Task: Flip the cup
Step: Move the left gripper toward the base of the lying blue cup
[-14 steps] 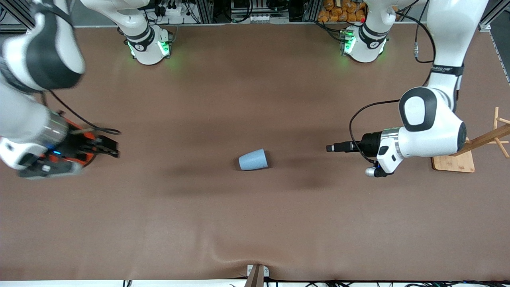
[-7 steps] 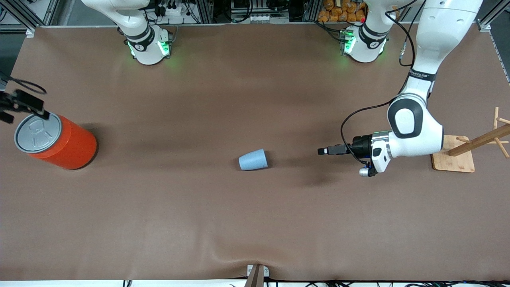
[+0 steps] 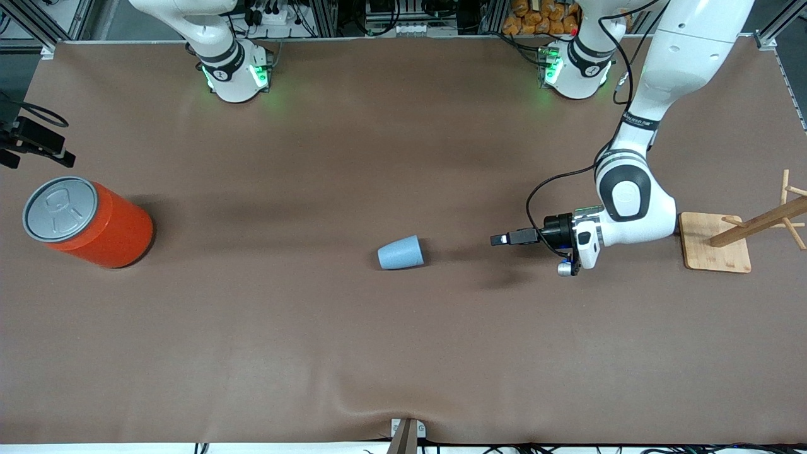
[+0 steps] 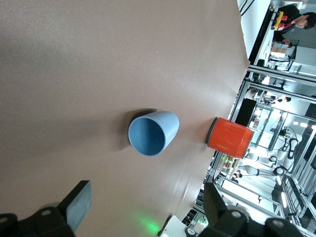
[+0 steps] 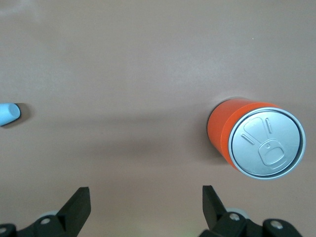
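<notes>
Cup [image 3: 400, 253], small and light blue, lies on its side mid-table, mouth facing the left arm's end. Left gripper [image 3: 502, 239], fingers apart, hovers level with that mouth, seemingly lined up to grasp. Right gripper [image 3: 28, 145], fingers apart, waits near the orange can [image 3: 88, 222].

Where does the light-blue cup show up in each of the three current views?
Front view: the cup lies on its side mid-table, its mouth toward the left gripper.
Left wrist view: the cup sits centre frame, its open mouth facing the camera.
Right wrist view: only a sliver of it shows at the edge.
Shared landmark: the orange can.
</notes>
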Motion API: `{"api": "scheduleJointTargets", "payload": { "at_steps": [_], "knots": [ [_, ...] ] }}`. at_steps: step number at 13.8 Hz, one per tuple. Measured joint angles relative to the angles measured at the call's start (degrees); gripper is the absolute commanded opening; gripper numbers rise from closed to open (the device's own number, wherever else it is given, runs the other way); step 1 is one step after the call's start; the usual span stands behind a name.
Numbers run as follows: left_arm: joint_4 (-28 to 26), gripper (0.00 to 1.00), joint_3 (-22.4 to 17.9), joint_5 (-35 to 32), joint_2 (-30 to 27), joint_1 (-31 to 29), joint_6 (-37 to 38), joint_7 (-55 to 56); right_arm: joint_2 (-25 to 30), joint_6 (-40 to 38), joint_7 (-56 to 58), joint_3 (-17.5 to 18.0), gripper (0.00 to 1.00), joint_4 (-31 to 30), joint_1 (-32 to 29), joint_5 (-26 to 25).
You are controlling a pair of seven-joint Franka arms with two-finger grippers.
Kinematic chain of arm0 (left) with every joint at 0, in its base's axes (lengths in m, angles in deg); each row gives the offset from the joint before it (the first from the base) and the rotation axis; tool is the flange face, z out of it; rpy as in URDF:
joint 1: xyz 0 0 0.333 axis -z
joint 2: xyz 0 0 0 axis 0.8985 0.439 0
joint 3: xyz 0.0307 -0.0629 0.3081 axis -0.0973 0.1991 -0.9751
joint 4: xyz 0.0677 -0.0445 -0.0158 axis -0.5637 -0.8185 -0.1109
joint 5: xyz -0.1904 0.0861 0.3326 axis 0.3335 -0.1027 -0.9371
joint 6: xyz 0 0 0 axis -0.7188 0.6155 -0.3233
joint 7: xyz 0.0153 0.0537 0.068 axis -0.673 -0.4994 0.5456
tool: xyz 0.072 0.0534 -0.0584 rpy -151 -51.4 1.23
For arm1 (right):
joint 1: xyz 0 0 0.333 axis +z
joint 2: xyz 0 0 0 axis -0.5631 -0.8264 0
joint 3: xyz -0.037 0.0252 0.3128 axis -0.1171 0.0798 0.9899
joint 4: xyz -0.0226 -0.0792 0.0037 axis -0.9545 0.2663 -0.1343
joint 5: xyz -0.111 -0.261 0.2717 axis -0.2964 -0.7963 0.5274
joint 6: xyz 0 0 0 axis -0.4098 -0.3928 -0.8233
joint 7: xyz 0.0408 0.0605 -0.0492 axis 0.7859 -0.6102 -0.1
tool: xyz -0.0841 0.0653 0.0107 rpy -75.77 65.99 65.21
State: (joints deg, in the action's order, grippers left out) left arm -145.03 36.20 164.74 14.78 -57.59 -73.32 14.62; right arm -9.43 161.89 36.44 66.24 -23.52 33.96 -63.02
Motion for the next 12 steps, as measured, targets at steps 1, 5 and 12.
{"api": "scheduleJointTargets", "payload": {
  "at_steps": [1,5,12],
  "knots": [
    [-0.26,1.0,0.01,1.44,0.31,-0.01,0.0,-1.37,0.0,-0.14,0.0,0.02,1.0,-0.01,0.01,-0.01],
    [-0.47,1.0,0.54,10.12,0.68,2.48,0.0,-4.49,0.0,-0.25,0.05,0.03,1.0,-0.02,0.01,-1.37],
    [-0.79,1.0,0.65,17.61,2.24,6.2,-0.41,-8.09,0.1,-0.82,-4.78,0.19,1.0,0.3,0.06,-2.05]
  ]
}}
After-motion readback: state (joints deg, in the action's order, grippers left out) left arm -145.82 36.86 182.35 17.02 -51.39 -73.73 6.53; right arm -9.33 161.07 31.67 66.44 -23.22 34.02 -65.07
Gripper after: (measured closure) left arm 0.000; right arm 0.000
